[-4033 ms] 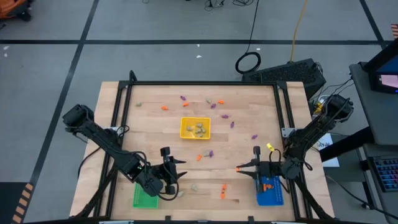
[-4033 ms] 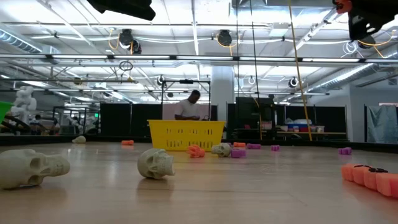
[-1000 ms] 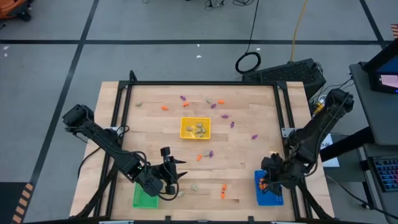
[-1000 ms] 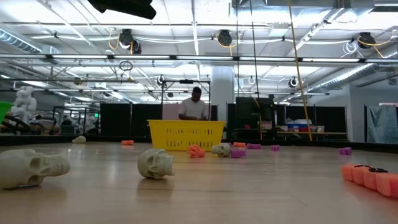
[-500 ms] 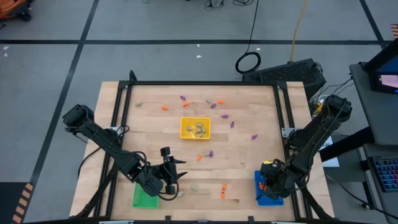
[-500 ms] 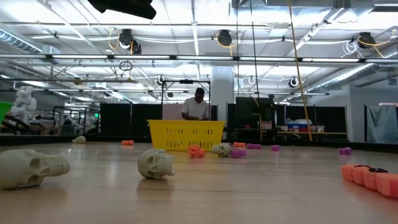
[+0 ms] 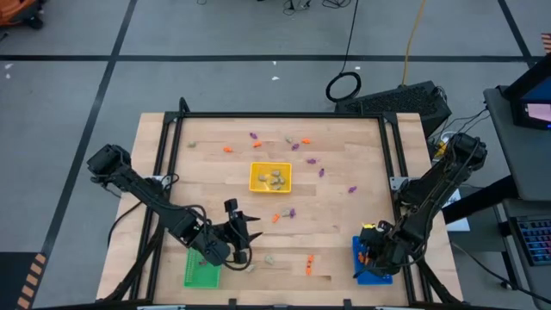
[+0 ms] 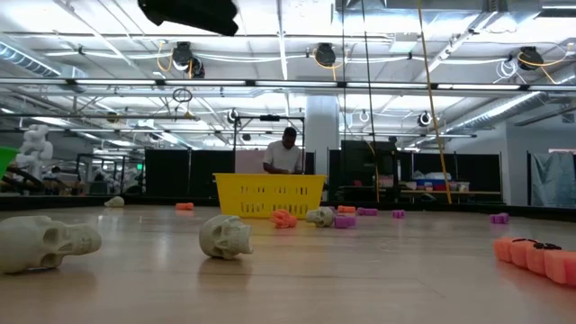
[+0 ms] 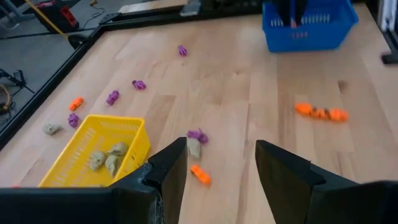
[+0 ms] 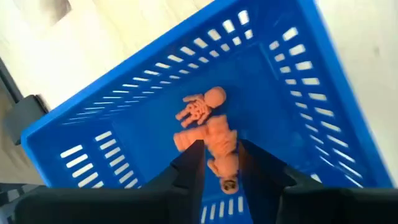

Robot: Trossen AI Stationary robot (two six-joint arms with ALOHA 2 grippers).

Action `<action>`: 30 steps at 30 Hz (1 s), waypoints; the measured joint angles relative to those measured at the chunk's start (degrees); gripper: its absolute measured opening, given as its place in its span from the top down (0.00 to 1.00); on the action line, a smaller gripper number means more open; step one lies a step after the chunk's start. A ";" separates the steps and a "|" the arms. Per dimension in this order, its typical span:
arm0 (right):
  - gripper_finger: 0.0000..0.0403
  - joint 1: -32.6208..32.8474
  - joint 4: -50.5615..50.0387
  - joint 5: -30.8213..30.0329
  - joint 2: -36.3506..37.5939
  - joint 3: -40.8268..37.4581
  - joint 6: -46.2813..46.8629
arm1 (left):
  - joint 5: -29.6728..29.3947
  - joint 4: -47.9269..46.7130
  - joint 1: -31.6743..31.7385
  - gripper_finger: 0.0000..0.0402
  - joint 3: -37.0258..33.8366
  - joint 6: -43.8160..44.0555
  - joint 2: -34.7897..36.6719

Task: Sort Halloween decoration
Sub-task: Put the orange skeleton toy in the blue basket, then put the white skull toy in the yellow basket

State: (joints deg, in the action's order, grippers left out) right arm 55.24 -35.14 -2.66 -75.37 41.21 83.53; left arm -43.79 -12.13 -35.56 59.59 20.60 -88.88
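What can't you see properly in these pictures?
- High view: the right tool over the blue tray is hidden by its own arm.
- High view: the green tray is partly under the left arm; part of its inside can't be seen.
- Low view: the right tool doesn't show.
- High view: the scattered trinkets' shapes are too small.

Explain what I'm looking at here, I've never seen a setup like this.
Two dark robot arms work at a wooden table, sorting little Halloween trinkets by colour. One picture looks down from above, one looks level across the tabletop, and one comes from each wrist. The right gripper is inside the blue tray, an orange trinket between its fingers. The left gripper, fingers open and empty, hangs near the green tray. The yellow tray holds pale pieces; orange and purple ones lie scattered.
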 joint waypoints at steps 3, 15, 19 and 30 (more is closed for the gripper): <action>0.78 0.00 -2.36 -0.35 0.02 1.96 -0.04 | 0.14 2.46 1.02 0.53 0.00 -0.49 0.00; 0.78 1.69 -10.64 -3.29 0.02 8.29 -0.36 | 1.74 4.78 1.45 0.53 0.00 -4.72 0.00; 0.78 2.88 -10.58 -4.73 0.02 8.29 0.69 | 1.70 4.70 1.82 0.53 0.00 -5.09 0.00; 0.78 4.89 -8.55 -15.27 0.02 8.31 -3.53 | -7.78 5.89 7.16 0.53 0.02 -24.19 3.00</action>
State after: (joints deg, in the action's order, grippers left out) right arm 60.13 -43.69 -17.93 -75.35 49.52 79.99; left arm -51.57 -6.24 -28.39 59.61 -3.59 -85.88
